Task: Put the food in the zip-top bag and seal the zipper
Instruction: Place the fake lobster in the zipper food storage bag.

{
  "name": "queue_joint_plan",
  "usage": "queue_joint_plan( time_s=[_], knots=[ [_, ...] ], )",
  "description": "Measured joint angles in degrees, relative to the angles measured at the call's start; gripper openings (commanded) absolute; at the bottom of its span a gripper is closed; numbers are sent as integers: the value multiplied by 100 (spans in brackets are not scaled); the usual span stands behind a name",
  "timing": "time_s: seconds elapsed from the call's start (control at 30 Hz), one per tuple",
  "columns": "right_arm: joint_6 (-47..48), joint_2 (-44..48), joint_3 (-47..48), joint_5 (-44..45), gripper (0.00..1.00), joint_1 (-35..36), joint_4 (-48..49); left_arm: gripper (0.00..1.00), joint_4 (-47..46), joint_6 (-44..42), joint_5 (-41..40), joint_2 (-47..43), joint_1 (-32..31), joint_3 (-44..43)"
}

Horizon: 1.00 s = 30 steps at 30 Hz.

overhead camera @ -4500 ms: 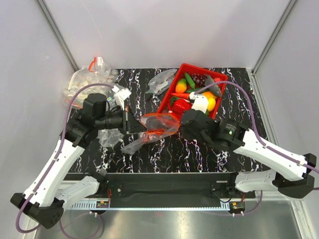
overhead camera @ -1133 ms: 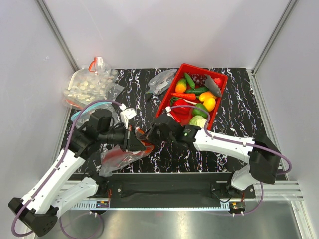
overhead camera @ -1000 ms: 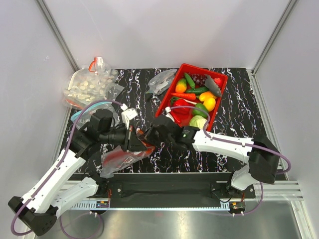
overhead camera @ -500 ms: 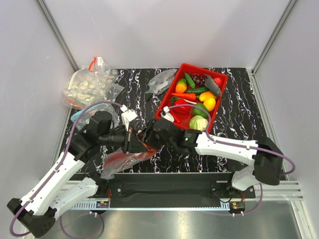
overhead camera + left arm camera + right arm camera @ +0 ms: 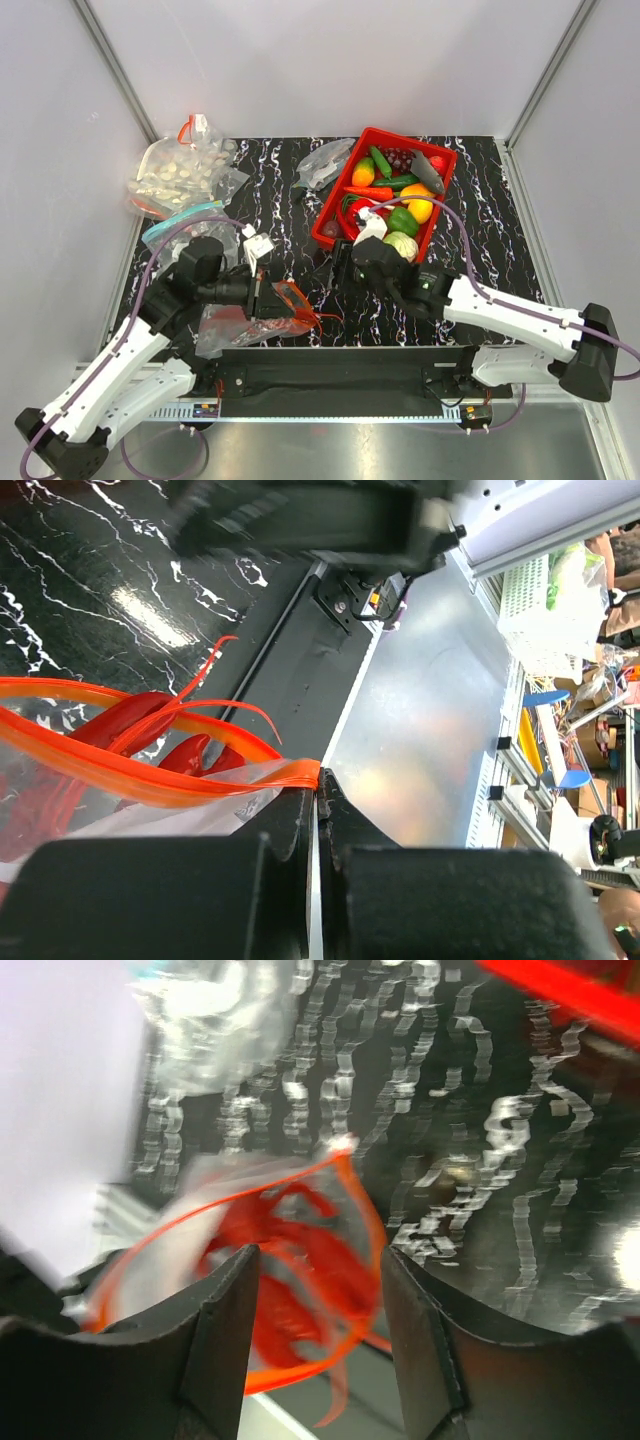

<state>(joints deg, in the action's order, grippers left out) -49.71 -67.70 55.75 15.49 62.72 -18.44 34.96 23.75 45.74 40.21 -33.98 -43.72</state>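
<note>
Left hand (image 5: 318, 785): clamped shut on one end of the zipper (image 5: 150, 770); strip runs away from the fingertips in two parted bands, mouth gaping.
Zip-top bag (image 5: 235, 322): hanging above the table (image 5: 480, 240) from the left hand's grip; clear plastic, outline hard to trace through the glare.
Food in the bag: red lobster (image 5: 290, 1270) inside the mouth, thin feelers poking out past the strip; body cut off at the left wrist view's edge.
Right hand (image 5: 315, 1310): about half open, nothing between the fingers; bag mouth ahead of it, apart; view badly blurred.
Remaining food: heaped in the red tray (image 5: 330, 205) just behind the right hand; nearest pieces partly hidden by that arm.
</note>
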Motion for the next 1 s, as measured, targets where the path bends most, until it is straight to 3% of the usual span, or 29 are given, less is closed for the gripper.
queue_joint_plan(
  time_s=[0.27,0.57,0.63,0.7,0.8,0.93,1.0],
  knots=[
    [358,-925,-85,-415,56,-232,26,0,90,-181,125,-317,0,26],
    [140,-2085,-297,-1453,57,-291,1056,0,387,-382,170,-544,0,26],
    [31,-2258,-313,-1681,48,-317,1355,0,450,-398,170,-577,0,26],
    [-90,-2417,-348,-1921,27,-348,1707,0,490,-407,170,-610,0,24],
    [-280,-2577,-396,-2166,23,-387,2083,0,544,-426,168,-640,0,24],
    [-356,-2590,-435,-2310,6,-409,2365,0,590,-450,168,-640,0,24],
    [-363,-2551,-435,-2323,4,-417,2406,0,612,-452,168,-649,0,24]
  ],
)
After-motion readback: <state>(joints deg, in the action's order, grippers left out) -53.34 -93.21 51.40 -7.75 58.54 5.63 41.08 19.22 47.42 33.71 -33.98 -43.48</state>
